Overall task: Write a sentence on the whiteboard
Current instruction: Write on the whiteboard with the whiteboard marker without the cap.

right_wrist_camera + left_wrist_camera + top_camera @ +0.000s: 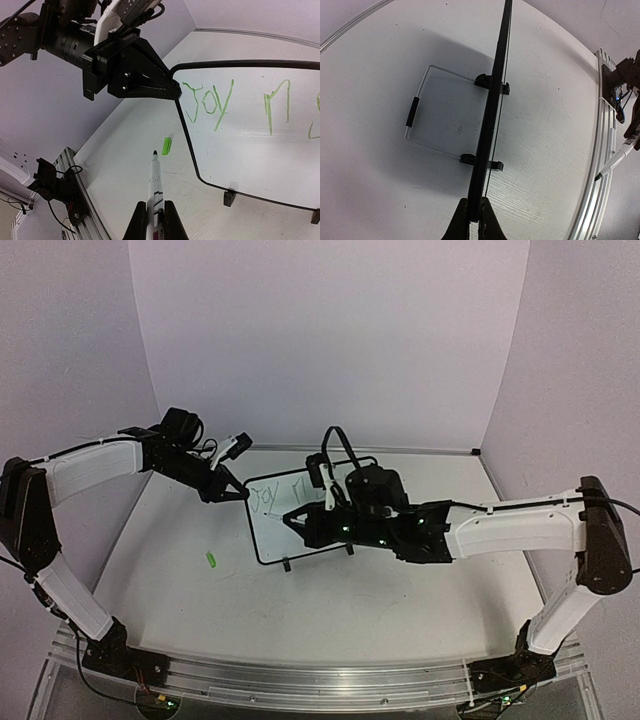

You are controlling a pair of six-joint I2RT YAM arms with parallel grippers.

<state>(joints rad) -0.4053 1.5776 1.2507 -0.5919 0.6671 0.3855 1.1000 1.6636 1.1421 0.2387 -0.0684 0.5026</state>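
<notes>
1. The desk [400, 610] is a flat white surface with a faint wood grain. Pale, plain walls [330, 340] enclose it on three sides.
2. A ridged aluminium rail [300, 680] runs along the near edge and carries both arm bases.
3. The whiteboard [272, 537] stands upright on its small black feet [229, 198] near the middle of the desk. A thin wire stand [420, 110] lies on the surface behind it.
4. The left end effector [240, 493] is clamped on the board's upper left corner, with the frame's edge pinched between its fingers [462, 220].
5. The sentence [210, 102] is in thin green strokes along the top of the board. It reads "Joy", then something like "in", and the rest is cut off.
6. The right end effector [155, 210] is closed around a white marker [156, 185]. The marker's dark tip points toward the board's left side and is not touching it.
7. A small green cap [211, 560] lies alone on the desk, left of the board.
</notes>
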